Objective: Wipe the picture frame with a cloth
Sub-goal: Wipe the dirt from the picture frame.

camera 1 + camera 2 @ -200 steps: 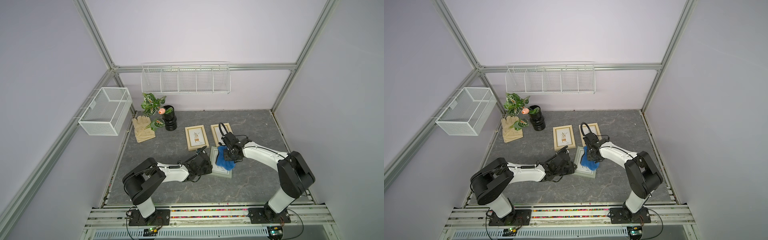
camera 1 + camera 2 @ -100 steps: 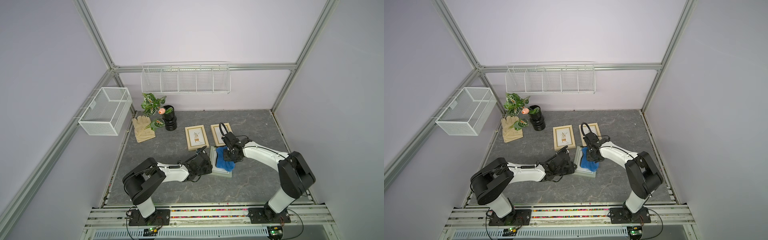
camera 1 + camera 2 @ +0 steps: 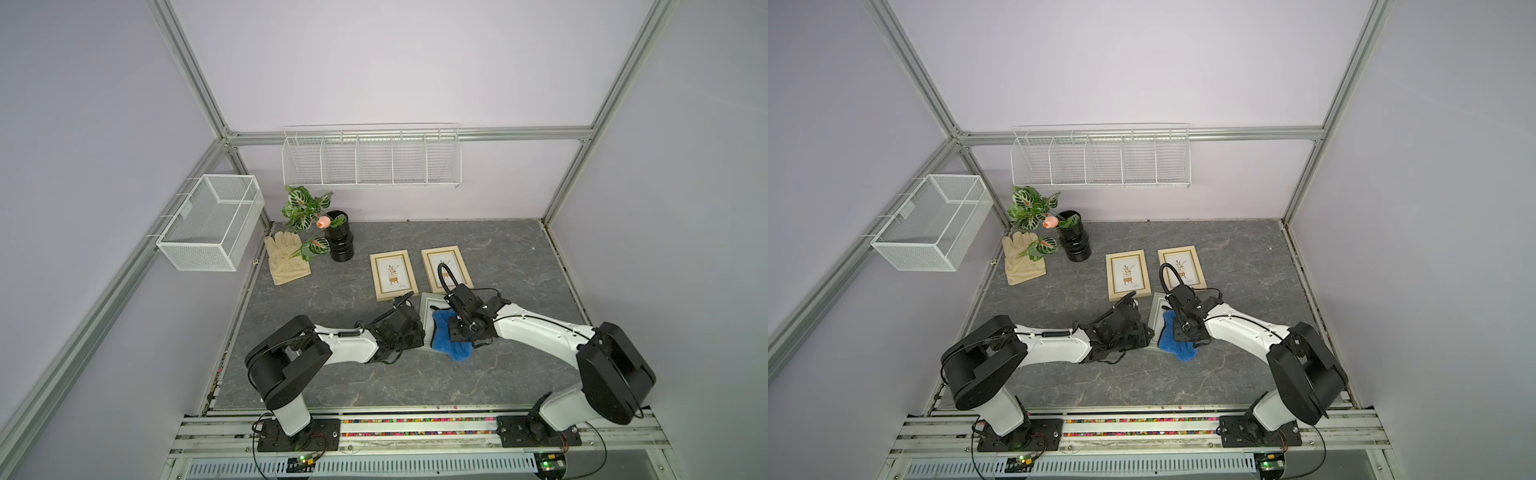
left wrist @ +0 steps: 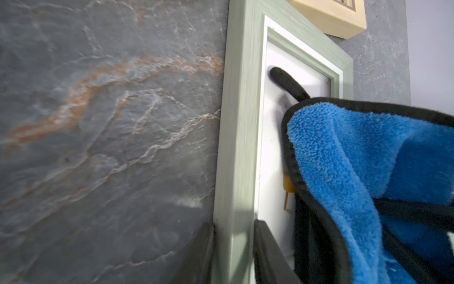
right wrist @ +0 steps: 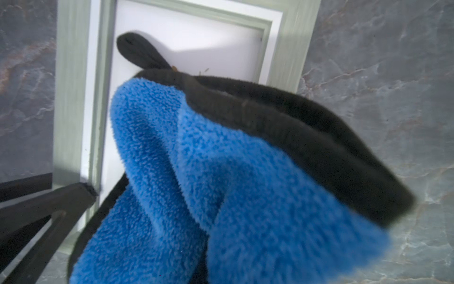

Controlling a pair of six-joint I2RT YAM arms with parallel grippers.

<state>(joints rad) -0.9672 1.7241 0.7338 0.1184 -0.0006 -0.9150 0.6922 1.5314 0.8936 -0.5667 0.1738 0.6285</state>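
Jaws of the left gripper (image 4: 233,225) clamp one long rail of the grey-green picture frame (image 4: 235,123), with a dark finger on each side of it at the bottom centre of the left wrist view. The likely purpose is to pin the light frame so that it cannot slide on the smooth marbled tabletop (image 3: 374,374) during rubbing. Jaws of the right gripper (image 3: 457,334) are closed on the blue cloth (image 5: 196,184), their tips buried in its plush folds. Cloth and frame sit at the lower centre of both top views. The cloth is draped over the frame's glass and lower right edge, spilling onto the table. Its black edge loop (image 5: 137,49) rests on the white picture area at the upper left of the right wrist view. Bunching the cloth probably gives a padded face against the glass. The left wooden frame (image 3: 393,274) and right wooden frame (image 3: 444,266) lie flat just above, each holding a potted-plant print. No brand, label or lettering can be read.
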